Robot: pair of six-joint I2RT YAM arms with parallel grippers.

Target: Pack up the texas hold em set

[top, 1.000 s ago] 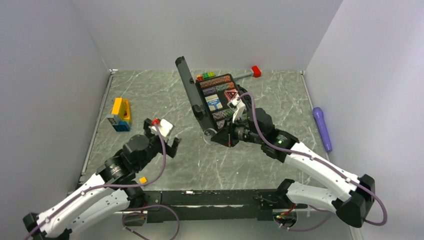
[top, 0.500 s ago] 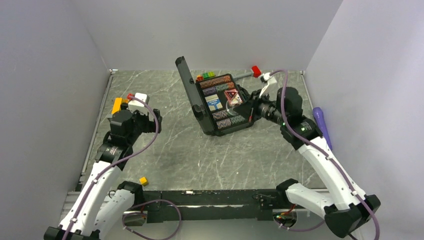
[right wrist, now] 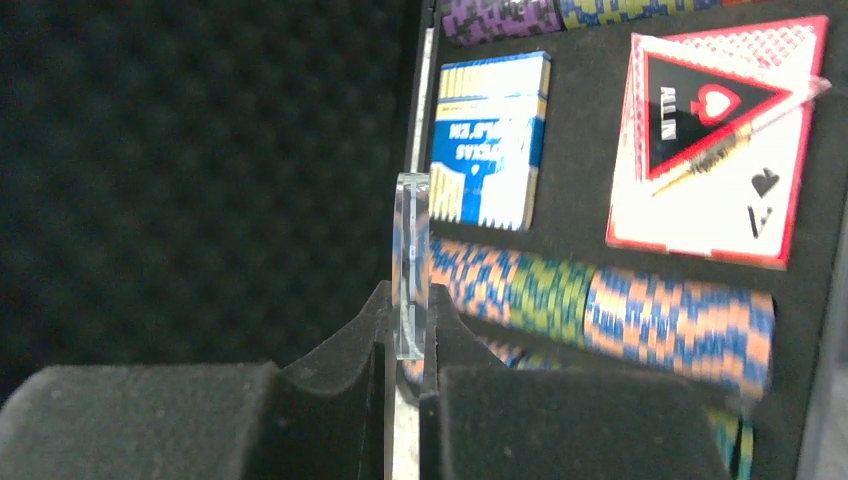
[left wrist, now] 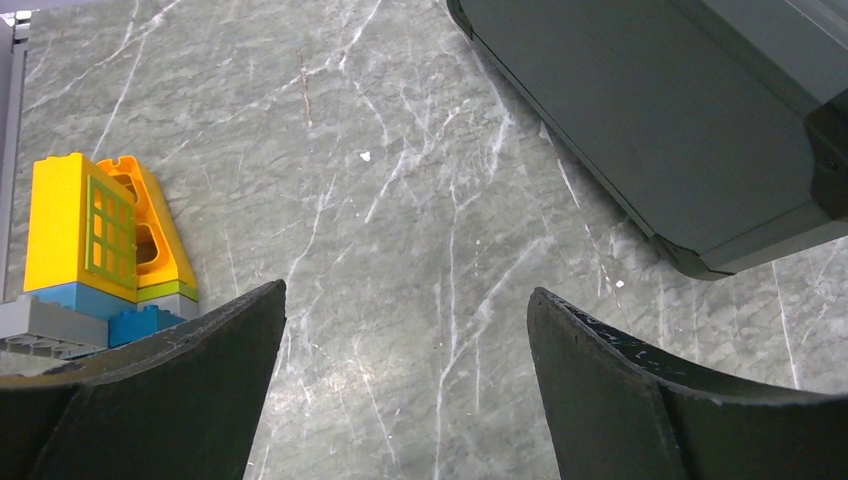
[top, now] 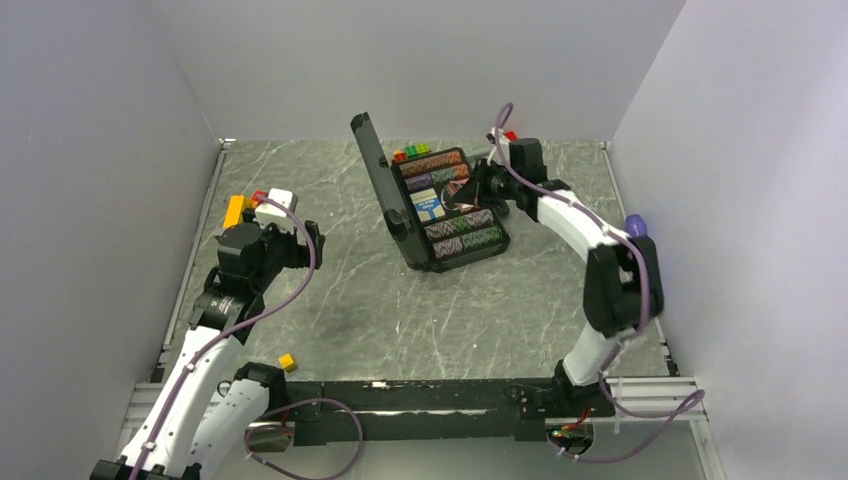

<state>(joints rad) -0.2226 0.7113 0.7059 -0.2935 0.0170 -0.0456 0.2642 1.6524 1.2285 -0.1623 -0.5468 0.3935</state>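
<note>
Grey marbled surface (top: 380, 300), seen from above. By its left edge sits one stack of yellow, orange and blue toy blocks (left wrist: 95, 230). Just right of the stack the left hand (left wrist: 405, 320) hangs released, fingers spread wide with nothing between them. One small yellow cube (top: 287, 361) lies close to the near edge, toward the left corner.

Toward the middle of the far edge stands one black briefcase (top: 412, 247), open, with its lid (top: 372, 165) raised on the left side. Its foam tray holds four rows of striped poker chips (top: 464, 241), one blue-white card deck (right wrist: 490, 140) and one triangular marker (right wrist: 715, 105) printed "ALL IN", lying on a pink-edged deck. Over the tray, the right hand (right wrist: 405, 330) is clenched on one clear flat piece (right wrist: 411, 260), seen edge-on. A cluster of red, orange and green bits (top: 410, 152), too small to count, lies between the case and the far edge.

By the right edge, one purple cylinder (top: 636, 224) shows only its tip behind the right arm
</note>
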